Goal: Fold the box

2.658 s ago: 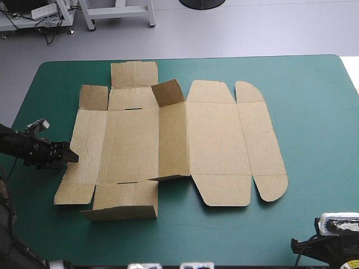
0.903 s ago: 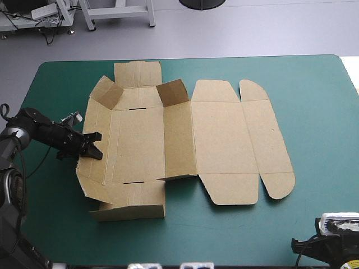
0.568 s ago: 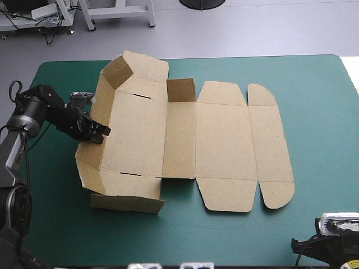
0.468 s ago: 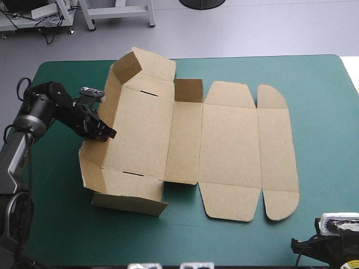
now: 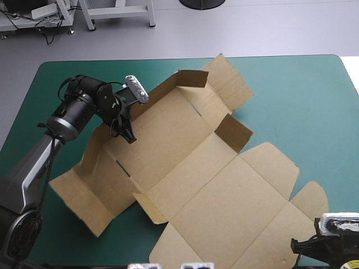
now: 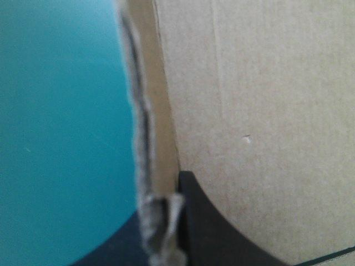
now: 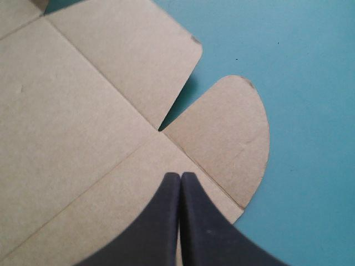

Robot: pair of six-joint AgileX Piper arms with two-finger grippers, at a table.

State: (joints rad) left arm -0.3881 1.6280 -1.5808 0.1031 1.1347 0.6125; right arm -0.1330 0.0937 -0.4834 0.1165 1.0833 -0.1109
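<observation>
The brown box lies as a cut sheet turned diagonally on the teal-green cover, its lid panels toward the near right corner. Its far walls and flaps stand partly raised. My left gripper is shut on the edge of the box's left wall. In the left wrist view the board edge runs between the black fingers of the left gripper. My right gripper is shut and empty, its tip over the lid beside the rounded flap.
Bare teal-green cover shows at the far right and along the table's left side. The box's near corner reaches almost to the table's near edge. The right arm sits at the near right corner.
The left gripper, holding the box's left wall, has moved toward the far middle of the table. The box has swung round with it, its lid end now toward the near right.
</observation>
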